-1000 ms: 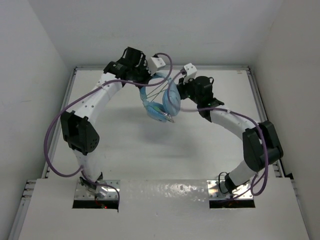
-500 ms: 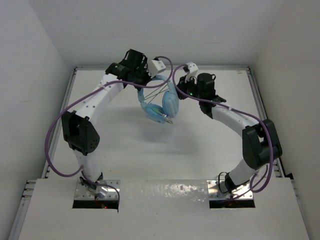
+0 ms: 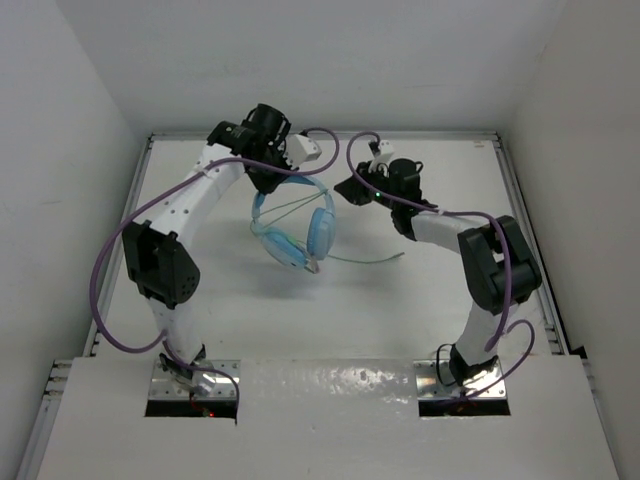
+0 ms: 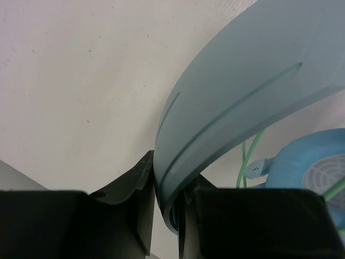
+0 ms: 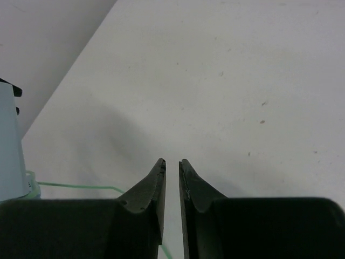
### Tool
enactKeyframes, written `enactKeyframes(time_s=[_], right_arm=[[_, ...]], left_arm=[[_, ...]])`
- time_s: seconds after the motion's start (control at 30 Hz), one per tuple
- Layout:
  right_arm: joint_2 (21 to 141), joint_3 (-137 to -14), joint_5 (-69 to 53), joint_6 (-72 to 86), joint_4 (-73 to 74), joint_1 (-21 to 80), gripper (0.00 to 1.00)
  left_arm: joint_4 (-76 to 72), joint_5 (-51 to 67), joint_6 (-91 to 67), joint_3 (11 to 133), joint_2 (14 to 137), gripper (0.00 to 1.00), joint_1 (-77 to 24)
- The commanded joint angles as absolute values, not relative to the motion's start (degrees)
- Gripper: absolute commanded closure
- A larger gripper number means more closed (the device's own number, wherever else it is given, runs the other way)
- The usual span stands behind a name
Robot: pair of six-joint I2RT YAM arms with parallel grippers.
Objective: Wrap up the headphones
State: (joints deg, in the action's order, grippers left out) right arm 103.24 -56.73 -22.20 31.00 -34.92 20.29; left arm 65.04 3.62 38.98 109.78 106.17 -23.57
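Observation:
The light blue headphones (image 3: pixel 320 228) hang from my left gripper (image 3: pixel 283 180), which is shut on the headband (image 4: pixel 242 81) near the back of the table. Both ear cups dangle below it, one of them showing in the left wrist view (image 4: pixel 307 172). The thin pale green cable (image 3: pixel 370 260) runs across between the cups and trails loose over the table to the right. My right gripper (image 3: pixel 345 188) hovers just right of the headphones, jaws almost together with a thin slit and nothing between them (image 5: pixel 172 162). The cable (image 5: pixel 75 186) passes on the table below it.
White walls enclose the table at the back (image 3: pixel 320 135), the left and the right. Thick purple robot cables (image 3: pixel 325 145) loop off both wrists above the headphones. The arm bases stand at the near edge.
The left gripper has swung the headphones left and toward the front. The right gripper has come down a little, and the cable end now lies loose on the table.

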Motion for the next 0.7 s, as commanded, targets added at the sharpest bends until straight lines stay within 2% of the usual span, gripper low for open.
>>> enactKeyframes(time_s=[0.0,0.03,0.07,0.13,0.17,0.27,0.4,0.5,0.67], right_arm=[[103.1,-55.8,-19.6,29.7,-36.7,21.1,0.84],[101.8,-54.2,-18.2,27.9,-36.0,21.1,0.80],[100.8,-53.2,-17.5,26.6,-35.7,21.1,0.68],[97.6,-51.4,-15.4,22.8,-32.9,20.7,0.59],[96.4,-51.4,-14.8,21.8,-31.0,20.3,0.50],[92.7,-54.6,-7.7,20.2,-16.9,18.6,0.30],[90.2,-61.2,9.3,25.5,5.4,17.1,0.28],[89.0,-63.1,20.5,38.9,20.8,17.3,0.29],[88.5,-55.6,19.8,49.1,19.3,18.7,0.33]], left_arm=[[64.9,3.2,37.9,107.9,104.3,1.00,-23.9],[64.7,3.3,38.1,106.5,104.1,1.00,-23.9],[64.4,3.3,38.2,105.7,104.0,1.00,-23.9],[63.9,3.2,38.2,104.5,103.7,1.00,-23.9],[63.9,3.2,38.2,104.3,103.7,1.00,-23.9],[63.9,3.4,38.2,104.3,103.6,1.00,-23.9],[64.0,4.1,37.9,104.7,103.5,1.00,-23.9],[64.2,5.0,37.7,105.4,104.0,1.00,-23.9],[63.8,5.8,37.5,105.7,104.3,1.00,-23.9]])
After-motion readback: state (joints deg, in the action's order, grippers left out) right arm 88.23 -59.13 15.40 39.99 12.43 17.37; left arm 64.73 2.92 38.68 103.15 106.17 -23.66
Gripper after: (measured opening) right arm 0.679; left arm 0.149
